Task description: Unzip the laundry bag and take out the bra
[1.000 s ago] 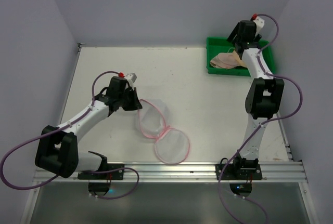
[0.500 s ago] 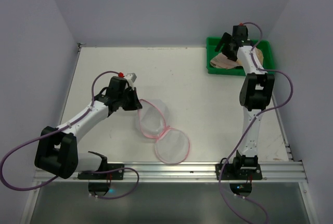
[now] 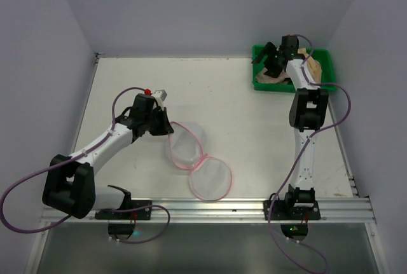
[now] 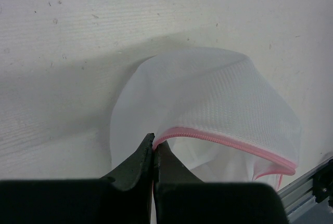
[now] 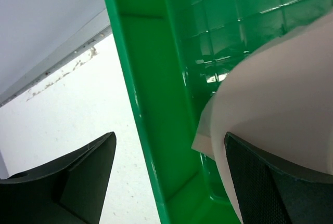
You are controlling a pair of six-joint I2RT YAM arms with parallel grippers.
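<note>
Beige bra (image 5: 291, 78) in 1-o'clock tray (image 5: 151, 104) | right gripper (image 5: 169, 138) swung toward 9, released; left gripper (image 4: 154, 140) pinching laundry bag (image 4: 218, 94) | removal looks done

The scuffed white tabletop (image 3: 254, 134) I'm bolted to carries a round white mesh laundry bag (image 3: 210, 182) with pink zipper trim, spread in two halves near the front edge, and a green plastic tray (image 3: 264, 87) in the far right corner

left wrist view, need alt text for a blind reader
The left gripper, fingers shut, pinches the pink zipper rim of the white mesh laundry bag. The bag lies unzipped on a white table.
</note>
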